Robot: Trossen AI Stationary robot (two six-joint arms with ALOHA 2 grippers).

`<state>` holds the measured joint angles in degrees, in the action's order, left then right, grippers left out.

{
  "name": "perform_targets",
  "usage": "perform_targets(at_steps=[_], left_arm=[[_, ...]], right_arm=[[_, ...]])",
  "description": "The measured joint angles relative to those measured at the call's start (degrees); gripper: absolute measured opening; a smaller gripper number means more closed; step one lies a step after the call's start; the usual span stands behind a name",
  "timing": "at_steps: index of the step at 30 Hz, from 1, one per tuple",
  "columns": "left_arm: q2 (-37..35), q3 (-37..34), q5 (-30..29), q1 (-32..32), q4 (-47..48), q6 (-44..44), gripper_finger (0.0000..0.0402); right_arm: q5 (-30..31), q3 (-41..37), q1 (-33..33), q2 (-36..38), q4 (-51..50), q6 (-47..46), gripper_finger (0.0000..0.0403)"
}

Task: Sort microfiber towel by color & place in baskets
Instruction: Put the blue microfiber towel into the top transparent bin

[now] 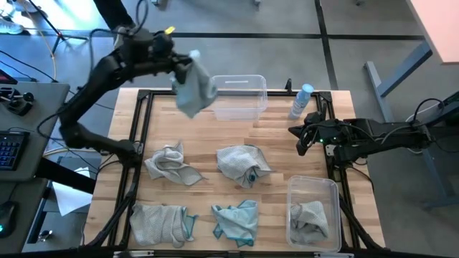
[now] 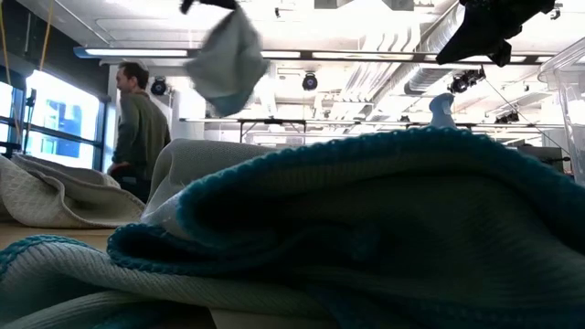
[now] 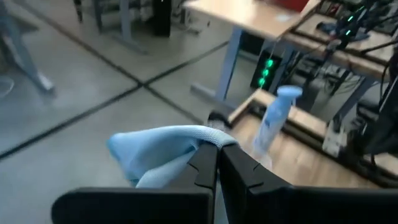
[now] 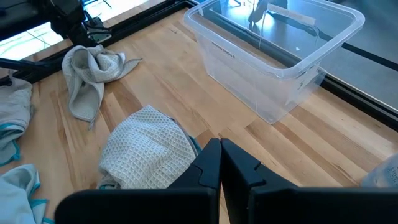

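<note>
My left gripper (image 1: 188, 63) is shut on a pale blue towel (image 1: 193, 89), raised high over the table's far left part, just left of the far clear basket (image 1: 240, 97). In the low view the towel (image 2: 228, 64) hangs in the air. My right gripper (image 1: 296, 137) hovers shut at the table's right side and touches nothing. In its wrist view a grey waffle towel (image 4: 149, 149) lies below it. More towels lie crumpled on the table: grey (image 1: 168, 163), grey over teal (image 1: 244, 165), grey with teal edging (image 1: 161, 222), and teal (image 1: 237, 221). The near right basket (image 1: 313, 188) holds a grey towel (image 1: 310, 218). My left gripper pinches a bunched fold of the pale blue towel (image 3: 186, 138) between its two shut fingers (image 3: 205, 162). How many layers it has, I cannot tell. The towel is lifted clear of the table and hangs slack below the fingers.
A white-blue spray bottle (image 1: 301, 100) stands at the far right, beside the far basket. A black metal frame (image 1: 140, 129) runs around the wooden table top. A person (image 2: 137, 128) stands in the room beyond the table. Bare wood shows between the towels and the far basket.
</note>
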<state>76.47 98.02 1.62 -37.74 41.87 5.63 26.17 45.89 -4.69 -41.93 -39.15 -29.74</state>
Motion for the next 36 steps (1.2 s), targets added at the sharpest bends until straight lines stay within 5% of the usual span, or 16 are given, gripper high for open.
perform_targets(at_steps=[11, 36], left_arm=[[17.7, 13.0, 2.8, 2.1, -3.8, -3.1, 0.0], [35.7, 13.1, 2.8, 6.9, -3.3, 14.0, 0.0011]], right_arm=[[0.2, 0.0, 0.0, 0.0, 0.0, 0.0, 0.0], [-0.1, 0.0, 0.0, 0.0, -0.3, 0.1, 0.0]])
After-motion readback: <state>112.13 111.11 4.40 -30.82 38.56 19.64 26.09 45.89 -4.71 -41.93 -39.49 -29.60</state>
